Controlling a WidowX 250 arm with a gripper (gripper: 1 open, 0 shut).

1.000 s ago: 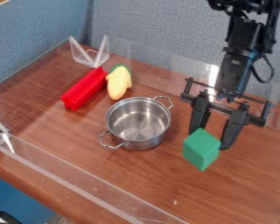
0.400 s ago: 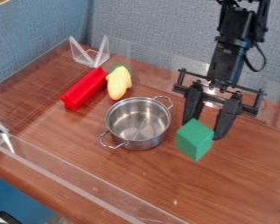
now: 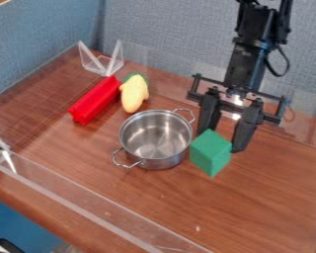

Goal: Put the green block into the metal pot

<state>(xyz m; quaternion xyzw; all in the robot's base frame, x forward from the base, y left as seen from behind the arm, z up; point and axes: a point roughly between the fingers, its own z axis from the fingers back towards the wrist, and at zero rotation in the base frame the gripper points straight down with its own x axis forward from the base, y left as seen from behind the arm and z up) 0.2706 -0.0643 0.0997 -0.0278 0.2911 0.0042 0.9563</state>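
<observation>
1. We see one black robot arm coming down from the top right; its gripper point(image 3: 224, 135) is in the right half of the pic.
2. The gripper is closed on the green block point(image 3: 211, 153), w/ the fingers at the block's upper part; they stand apart only by the block's width, approx.
3. The green block is tilted a bit, just beside the right side of the metal pot point(image 3: 155, 137), and it is not inside. We cannot tell if block and pot wall are touching, nor if the block is touching the table.
4. The metal pot stands upright on the brown wooden table point(image 3: 121, 208), near the middle of the pic, w/o lid. One small handle points to the upper right, the other one to the lower left.
5. Behind the pot, to the upper left, we see a yellow thing point(image 3: 134, 96) w/ a green end, lying near the long red block point(image 3: 96, 100).
6. The red block lies diagonally, to the left of the yellow thing.
7. A clear pointed thing point(image 3: 102, 61) is behind the red block; we cannot tell what it is.
</observation>
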